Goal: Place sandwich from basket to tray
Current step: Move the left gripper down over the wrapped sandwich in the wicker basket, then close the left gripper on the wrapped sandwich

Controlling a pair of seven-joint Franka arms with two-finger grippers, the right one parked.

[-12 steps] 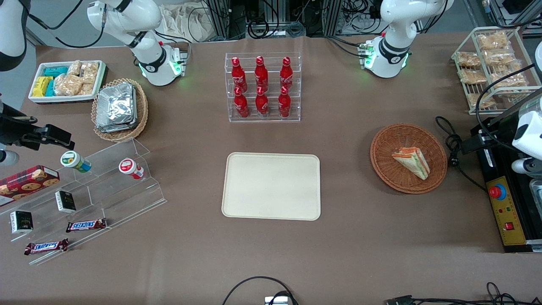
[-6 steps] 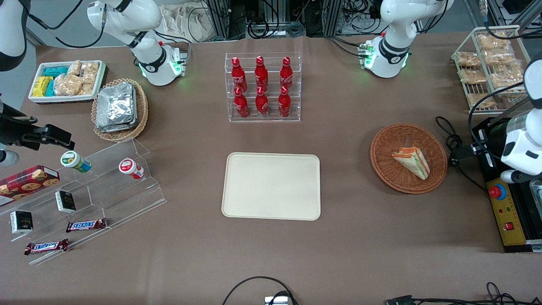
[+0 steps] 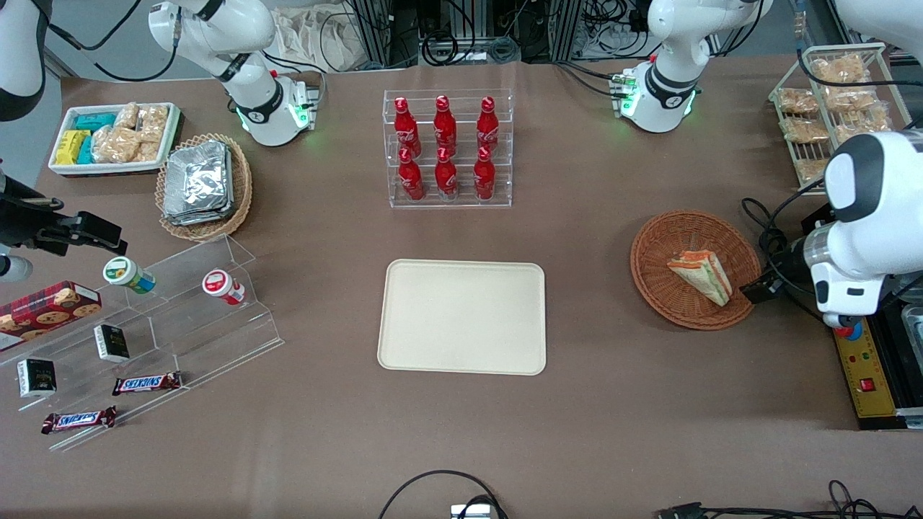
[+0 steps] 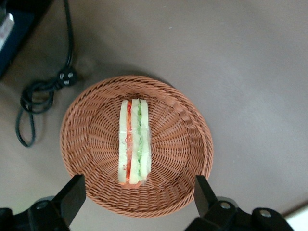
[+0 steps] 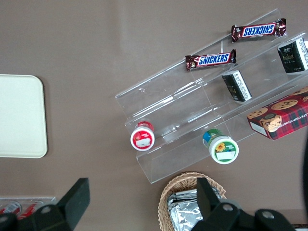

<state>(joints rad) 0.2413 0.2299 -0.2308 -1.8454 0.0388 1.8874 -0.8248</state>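
Observation:
The sandwich, a pale wedge with green and orange-red layers, lies in the round reddish-brown basket. The left wrist view looks straight down on the sandwich and the basket. My left gripper hangs above the basket's rim on the side toward the working arm's end of the table. It is open and empty, its fingers spread wide, clear of the sandwich. The cream-beige tray lies bare at the table's middle and also shows in the right wrist view.
A black cable and a control box lie beside the basket toward the working arm's end. A wire rack of bagged snacks stands farther from the camera. A rack of red bottles stands farther than the tray.
My left arm has swung in from the table's end toward the basket. The gripper now hangs over the basket's rim. The sandwich has not moved.

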